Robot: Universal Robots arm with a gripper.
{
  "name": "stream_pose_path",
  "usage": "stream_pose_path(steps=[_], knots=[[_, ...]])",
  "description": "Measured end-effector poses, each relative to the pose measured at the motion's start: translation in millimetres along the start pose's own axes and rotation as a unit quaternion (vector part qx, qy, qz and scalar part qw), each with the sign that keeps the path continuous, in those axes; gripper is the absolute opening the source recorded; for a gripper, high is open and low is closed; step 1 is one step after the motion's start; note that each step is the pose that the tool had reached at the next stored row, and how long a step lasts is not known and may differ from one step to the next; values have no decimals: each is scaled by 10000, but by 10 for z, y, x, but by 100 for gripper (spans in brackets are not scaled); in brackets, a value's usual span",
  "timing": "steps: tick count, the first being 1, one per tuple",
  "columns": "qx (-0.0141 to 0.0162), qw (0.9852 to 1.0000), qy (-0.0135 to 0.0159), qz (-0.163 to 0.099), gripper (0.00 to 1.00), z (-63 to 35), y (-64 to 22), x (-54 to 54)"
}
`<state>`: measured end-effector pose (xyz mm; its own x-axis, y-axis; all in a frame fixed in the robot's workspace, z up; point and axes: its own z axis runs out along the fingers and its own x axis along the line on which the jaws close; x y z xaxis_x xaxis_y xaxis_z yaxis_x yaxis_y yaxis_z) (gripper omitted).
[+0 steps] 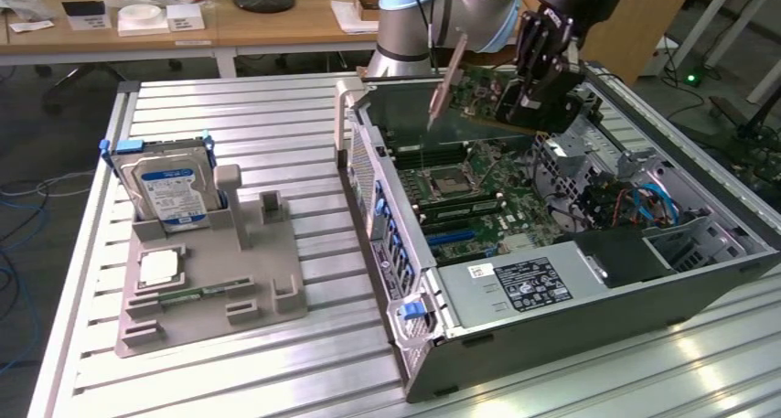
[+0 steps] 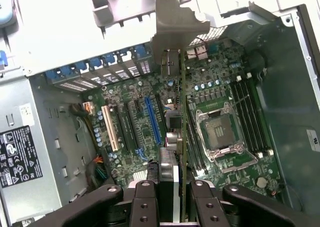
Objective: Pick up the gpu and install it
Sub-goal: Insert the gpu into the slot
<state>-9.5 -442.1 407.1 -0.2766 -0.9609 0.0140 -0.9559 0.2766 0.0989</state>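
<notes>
At the exterior view's left, on the ribbed metal table (image 1: 244, 125), a grey holder tray (image 1: 208, 290) carries a silver hard drive (image 1: 168, 191) standing upright in its slot, and a small green memory stick (image 1: 183, 298) lying flat in a groove near the front; I cannot read anything on either. Further right sits the open computer case (image 1: 683, 281), its motherboard (image 1: 470, 194) bare, with a labelled power supply (image 1: 518, 283) at the near end. Cables and a drive cage fill the right part of the case, hard to sort out.

Above the far end of the case hangs my gripper (image 1: 533, 93), fingers (image 2: 202, 199) pinching the gpu (image 1: 470, 102) between them — the card is in the air, tilted, its metal bracket (image 1: 448, 75) pointing down toward the case's rear edge, clear of the board.

In the wrist view the gpu (image 2: 183, 137) is seen edge-on, a thin green line running up to its bracket (image 2: 177, 29), so its fan face is hidden. It hangs over the board between the blue slot (image 2: 153, 119) and the processor socket (image 2: 219, 132) — touching neither, as far as I can tell.
</notes>
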Motion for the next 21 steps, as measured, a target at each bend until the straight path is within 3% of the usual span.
stream_pose_path(steps=[5,7,9,15,21], knots=[[6,9997,24,-245,28,2,0,1],[25,9994,29,-347,28,5,0,1],[51,9990,32,-439,28,10,-1,1],[195,9978,17,-634,28,24,-2,1],[235,9969,18,-755,28,29,-3,1]])
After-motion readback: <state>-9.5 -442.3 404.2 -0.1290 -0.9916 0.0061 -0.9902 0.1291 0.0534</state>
